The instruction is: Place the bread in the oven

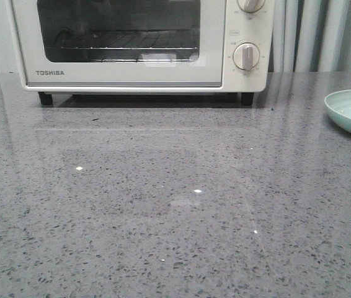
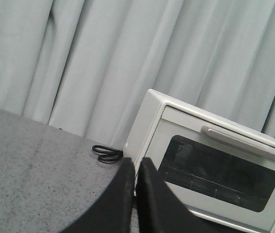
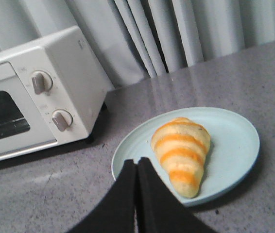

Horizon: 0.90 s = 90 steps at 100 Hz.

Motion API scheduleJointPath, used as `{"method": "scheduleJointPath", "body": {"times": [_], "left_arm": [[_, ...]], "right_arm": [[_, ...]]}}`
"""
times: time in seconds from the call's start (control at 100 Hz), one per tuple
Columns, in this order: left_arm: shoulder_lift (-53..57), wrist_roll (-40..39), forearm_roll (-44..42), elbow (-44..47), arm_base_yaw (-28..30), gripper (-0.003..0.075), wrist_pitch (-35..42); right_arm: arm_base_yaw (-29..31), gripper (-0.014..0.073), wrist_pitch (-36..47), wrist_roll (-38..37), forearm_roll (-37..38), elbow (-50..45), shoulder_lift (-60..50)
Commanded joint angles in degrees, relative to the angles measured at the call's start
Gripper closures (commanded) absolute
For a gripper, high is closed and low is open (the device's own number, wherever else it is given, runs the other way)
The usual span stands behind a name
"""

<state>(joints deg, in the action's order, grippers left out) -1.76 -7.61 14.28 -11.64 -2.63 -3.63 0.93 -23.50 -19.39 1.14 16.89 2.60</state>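
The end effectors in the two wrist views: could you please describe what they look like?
Only the fingers show. The left end effector and the right end effector each have two matte black fingers, broad at the base and tapering to narrow tips, with smooth, unmarked surfaces. No labels or arm links appear in either wrist view, and neither arm shows in the front view.

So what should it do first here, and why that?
Probably the left claw should go to the oven handle and pull the door down. The door is shut, and the bread lies on its plate, so nothing can go in yet. Both claws are closed and empty.
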Motion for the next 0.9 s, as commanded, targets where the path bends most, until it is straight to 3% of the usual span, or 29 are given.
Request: {"method": "scheduleJointPath", "body": {"times": [0.0, 0.2, 0.54, 0.68, 0.89], "left_arm": [[-3.7, 0.1, -3.0, -5.8, -0.3, 0.0742, 0.5], [-10.6, 0.7, -4.4, -14.7, -0.3, 0.0742, -4.9], [-20.2, 3.5, -4.3, -24.0, -2.2, 0.0741, -4.8], [-24.9, 5.3, -4.0, -26.0, -8.4, 0.0741, -3.5], [-33.7, 6.1, -4.5, -29.6, -22.1, 0.0741, 3.1]], "right_arm": [[0.3, 0.0658, -0.6, 0.0, -0.6, 3.8, 3.2], [0.3, 0.0659, -6.3, 0.7, -3.3, 8.1, 7.8], [0.3, 0.0659, -15.7, 1.7, -3.7, 16.6, 14.5], [0.3, 0.0659, -18.5, 4.0, -5.3, 19.7, 17.3], [0.3, 0.0659, -22.8, 9.1, -10.9, 23.8, 21.8]]}}
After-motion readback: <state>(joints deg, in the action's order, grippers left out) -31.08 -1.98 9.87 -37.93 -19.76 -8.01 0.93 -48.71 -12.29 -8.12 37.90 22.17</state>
